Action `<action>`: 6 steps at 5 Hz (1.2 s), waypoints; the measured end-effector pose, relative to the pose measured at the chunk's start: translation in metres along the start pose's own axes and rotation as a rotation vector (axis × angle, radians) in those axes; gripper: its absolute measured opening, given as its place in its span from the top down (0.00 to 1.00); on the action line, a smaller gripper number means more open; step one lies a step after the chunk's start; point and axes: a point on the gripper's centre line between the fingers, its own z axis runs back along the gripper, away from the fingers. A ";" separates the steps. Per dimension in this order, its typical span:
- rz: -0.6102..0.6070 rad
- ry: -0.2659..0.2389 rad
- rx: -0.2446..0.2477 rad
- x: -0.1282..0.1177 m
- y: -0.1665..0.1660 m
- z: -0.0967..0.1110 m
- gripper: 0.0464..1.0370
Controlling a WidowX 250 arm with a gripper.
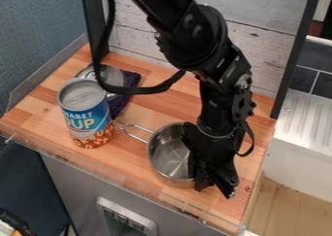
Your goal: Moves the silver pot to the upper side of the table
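Jaws [217, 187] at pot [170, 157] rim, can't tell if open or shut. Can [84, 114] by handle [135, 132] end, dark cloth [127, 88] behind.

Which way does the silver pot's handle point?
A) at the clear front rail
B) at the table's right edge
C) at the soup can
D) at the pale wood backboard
C: the wire handle runs left from the pot, its end beside the lower part of the soup can.
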 end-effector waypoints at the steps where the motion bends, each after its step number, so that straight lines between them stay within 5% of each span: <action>1: -0.089 -0.052 -0.023 -0.003 0.006 0.021 0.96; 2: -0.196 -0.164 -0.042 0.007 0.020 0.060 0.97; 3: -0.181 -0.224 -0.046 0.038 0.046 0.082 0.97; 6: -0.127 -0.089 -0.010 0.085 0.100 0.021 0.97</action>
